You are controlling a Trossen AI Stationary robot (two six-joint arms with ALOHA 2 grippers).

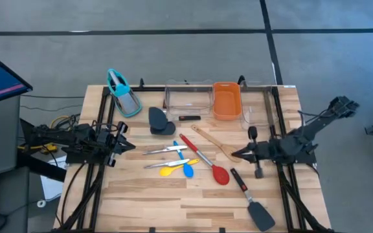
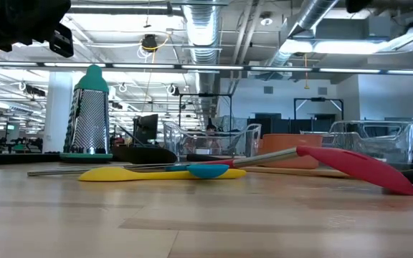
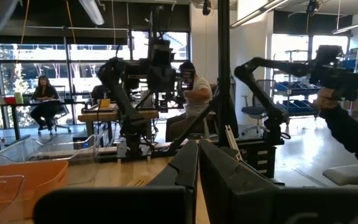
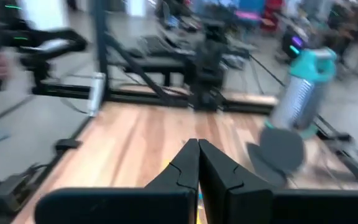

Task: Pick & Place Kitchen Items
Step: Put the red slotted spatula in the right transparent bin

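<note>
The kitchen items lie flat mid-table: two silver knives [image 1: 166, 150], a yellow spoon [image 1: 168, 169], a blue spoon [image 1: 186, 167], a red steel-handled spoon [image 1: 220, 173], a wooden slotted spoon [image 1: 214, 144], a black spatula [image 1: 254, 207] and a dark grey scoop [image 1: 157, 121]. My right gripper [image 1: 235, 154] is shut and empty, raised beside the wooden spoon's right end; its fingers [image 4: 197, 165] point across the table. My left gripper [image 1: 125, 144] waits shut and empty at the left edge, and its fingers [image 3: 197, 168] are closed.
An orange tub [image 1: 226, 100] stands at the far edge between clear trays [image 1: 188, 97] [image 1: 261, 107]. A teal-handled grater [image 1: 123, 94] stands at the far left. Bare wood shows along the near edge. People sit in the room beyond.
</note>
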